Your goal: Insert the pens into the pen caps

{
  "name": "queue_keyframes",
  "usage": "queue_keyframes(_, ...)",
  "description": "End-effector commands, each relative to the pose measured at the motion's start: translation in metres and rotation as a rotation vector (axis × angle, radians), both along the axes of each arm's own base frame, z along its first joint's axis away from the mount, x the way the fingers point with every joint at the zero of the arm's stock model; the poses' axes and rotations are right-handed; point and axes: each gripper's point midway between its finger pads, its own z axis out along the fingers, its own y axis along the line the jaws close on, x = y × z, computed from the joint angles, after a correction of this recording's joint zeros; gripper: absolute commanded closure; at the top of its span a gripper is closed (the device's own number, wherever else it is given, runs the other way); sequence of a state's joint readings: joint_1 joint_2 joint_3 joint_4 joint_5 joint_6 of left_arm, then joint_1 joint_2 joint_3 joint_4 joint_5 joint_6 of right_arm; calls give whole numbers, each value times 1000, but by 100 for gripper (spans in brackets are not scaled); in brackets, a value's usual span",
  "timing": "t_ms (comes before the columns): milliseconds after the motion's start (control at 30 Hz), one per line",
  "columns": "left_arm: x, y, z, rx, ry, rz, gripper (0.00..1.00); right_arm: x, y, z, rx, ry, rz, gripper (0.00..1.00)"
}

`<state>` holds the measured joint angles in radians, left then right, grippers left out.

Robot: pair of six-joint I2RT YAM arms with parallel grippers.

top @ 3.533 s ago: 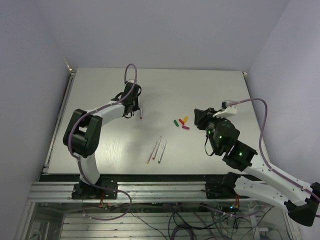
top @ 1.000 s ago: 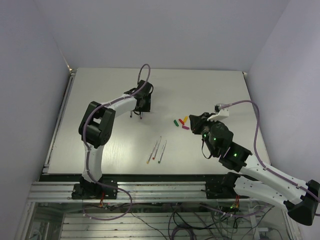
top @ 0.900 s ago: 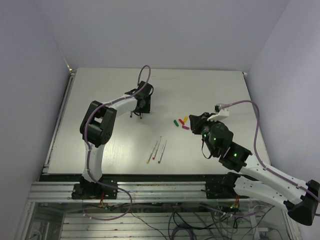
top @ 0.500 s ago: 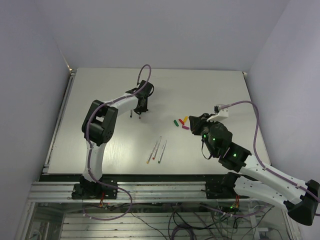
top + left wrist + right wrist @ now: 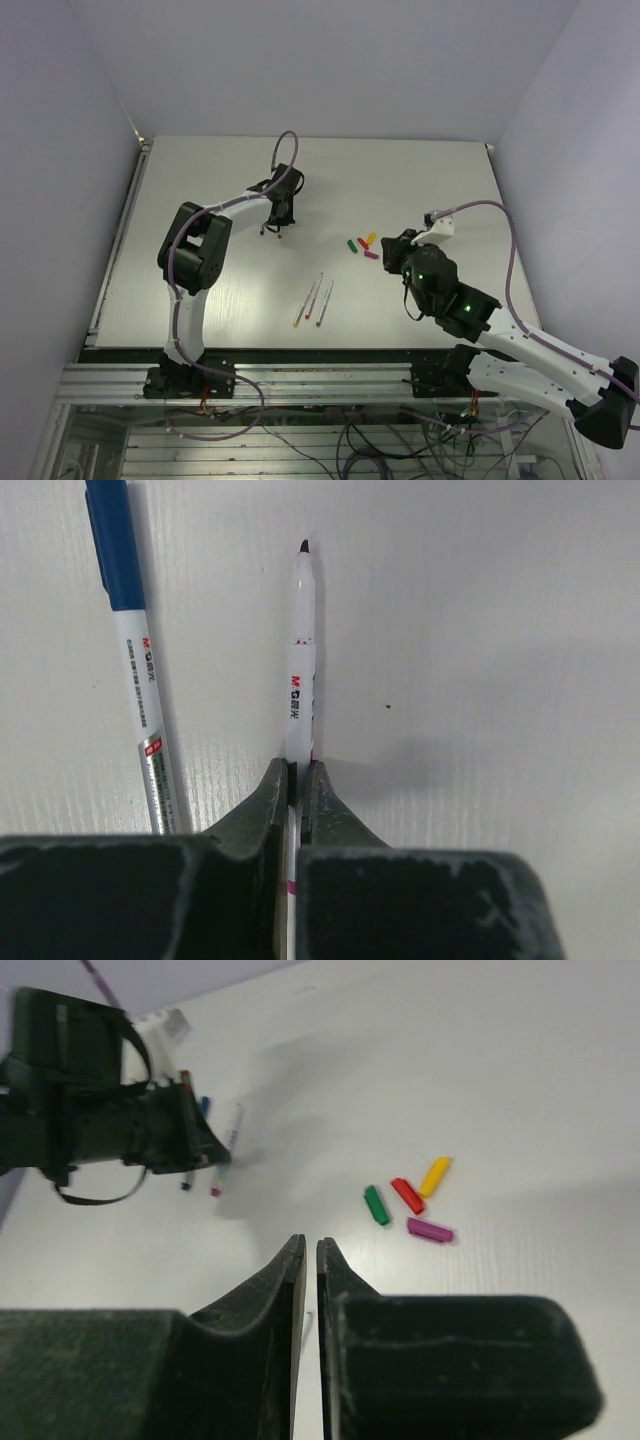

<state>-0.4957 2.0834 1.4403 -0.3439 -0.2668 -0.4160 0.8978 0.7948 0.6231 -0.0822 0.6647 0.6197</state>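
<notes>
left gripper (image 5: 297, 780) pinches purple-tipped pen (image 5: 302, 650), barrel running straight out fwd btwn fingers; magenta cap (image 5: 430, 1230) lies well off to its right, nearer right gripper (image 5: 309, 1260), jaws closed on nothing

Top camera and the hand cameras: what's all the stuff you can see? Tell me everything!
Loose pens: three, pale with coloured tips, side by side mid-table towards the near edge.
Blue-capped pen: one, white with its blue cap on, lying beside the left hand.
Held pen: one, white with a dark purple tip, pinched in the left hand.
Loose caps: four, green, red, yellow and purple, clustered right of centre.
Table: one, pale grey.
Cables: two, purple, one on each arm.
Left hand: dark, shut on the held pen.
Right hand: dark, shut, empty, near the caps.
</notes>
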Motion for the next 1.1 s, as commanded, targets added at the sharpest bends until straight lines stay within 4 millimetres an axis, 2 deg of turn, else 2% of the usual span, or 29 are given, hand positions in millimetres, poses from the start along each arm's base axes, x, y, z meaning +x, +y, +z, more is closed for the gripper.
queue_keyframes(0,-22,-13,0,-89,38,-62,93,2,-8,-10,-91,66,-45,87)
queue_keyframes(133,-23,-19,37,-153,-30,-91,93,7,-9,-30,-183,163,-50,80)
queue_keyframes(233,-29,-28,66,-223,-83,-128,93,14,-10,-42,-179,224,-25,78)
queue_keyframes(433,-60,-36,105,-300,-139,-212,93,41,-23,-67,-102,313,71,78)
queue_keyframes(600,-103,-52,118,-412,-142,-321,93,50,-17,-91,-215,405,159,80)
queue_keyframes(767,-142,-55,126,-481,-137,-357,93,51,-14,-110,-288,426,218,82)
queue_keyframes(933,-174,-55,132,-530,-114,-380,93,51,-18,-124,-346,442,231,82)
queue_keyframes(1067,-192,-54,136,-564,-120,-393,93,55,-14,-131,-389,442,276,82)
